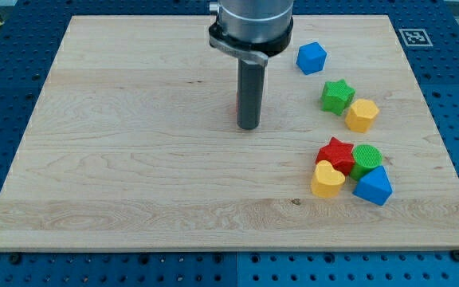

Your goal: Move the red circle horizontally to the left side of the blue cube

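My tip (249,126) rests on the wooden board (134,143), near the middle and toward the view's top. The red circle (238,104) shows only as a thin red sliver at the rod's left edge; the rest is hidden behind the rod. The blue cube (311,57) lies up and to the right of my tip, near the view's top, apart from the rod.
A green star (337,96) and a yellow hexagon (362,115) sit below the blue cube. Lower right, a red star (335,151), green circle (366,158), yellow heart (327,178) and blue triangle (373,186) are clustered together.
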You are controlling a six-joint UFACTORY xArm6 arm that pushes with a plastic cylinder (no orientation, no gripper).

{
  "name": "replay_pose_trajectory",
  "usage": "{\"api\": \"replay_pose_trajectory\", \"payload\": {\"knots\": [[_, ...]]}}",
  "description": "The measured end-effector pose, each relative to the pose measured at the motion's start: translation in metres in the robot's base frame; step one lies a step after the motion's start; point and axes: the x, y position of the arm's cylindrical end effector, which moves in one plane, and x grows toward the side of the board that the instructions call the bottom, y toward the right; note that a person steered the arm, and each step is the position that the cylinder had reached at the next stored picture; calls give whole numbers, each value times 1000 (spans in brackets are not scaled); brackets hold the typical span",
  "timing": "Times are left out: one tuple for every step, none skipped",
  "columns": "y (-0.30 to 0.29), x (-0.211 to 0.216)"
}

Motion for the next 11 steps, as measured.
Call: {"api": "replay_pose_trajectory", "payload": {"knots": [[18,-9],[57,-4],[64,-4],[54,-5],[22,-9],[15,-20],[15,-32],[13,-47],[9,-64],[-10,-83],[-20,-98]]}}
